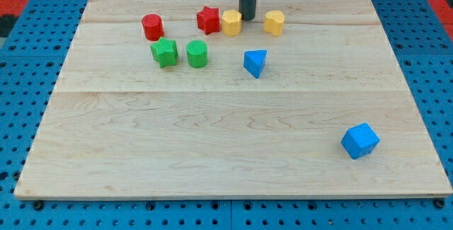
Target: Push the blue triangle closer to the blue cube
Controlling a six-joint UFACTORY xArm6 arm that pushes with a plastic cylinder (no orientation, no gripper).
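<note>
The blue triangle lies on the wooden board a little right of centre in the upper half. The blue cube sits far off at the lower right, near the board's right edge. My tip is at the view's top, between two yellow blocks, above and slightly left of the blue triangle with a clear gap to it.
A yellow block and a yellow block flank the tip. A red star and a red cylinder stand to the left. A green block and a green cylinder lie below them.
</note>
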